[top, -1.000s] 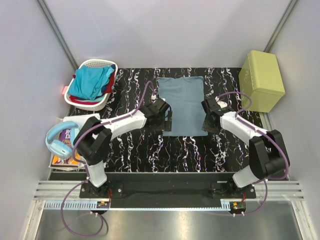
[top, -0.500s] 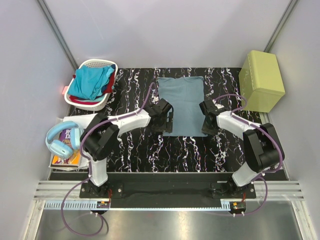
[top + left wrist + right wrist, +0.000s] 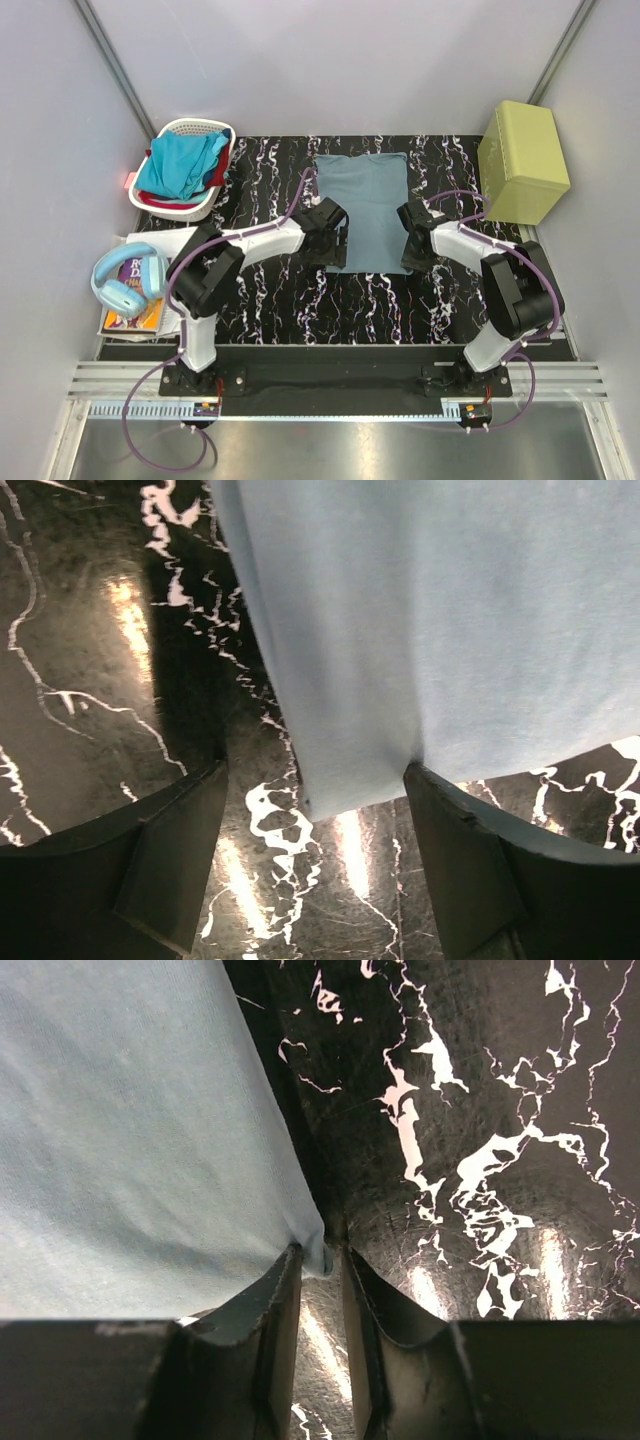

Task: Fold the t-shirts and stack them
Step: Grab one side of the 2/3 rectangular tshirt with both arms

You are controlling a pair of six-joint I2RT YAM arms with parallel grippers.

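- Centrally, the grey-blue t-shirt (image 3: 365, 205) lies flat on the worktop (image 3: 270, 180), toward twelve o'clock.
- Left tool (image 3: 315, 810) stands wide apart, straddling its seven o'clock corner (nothing gripped).
- Right tool (image 3: 318, 1260) pinches the five o'clock corner, fingers nearly together.

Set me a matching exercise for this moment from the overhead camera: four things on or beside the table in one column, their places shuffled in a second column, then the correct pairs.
Things
1. grey-blue t-shirt
2. white basket
3. headphones
4. yellow-green box

Places
A. far right corner
B. near left side, lying on books
C. spread flat in the middle of the table
D. far left corner

Pairs: 1-C, 2-D, 3-B, 4-A
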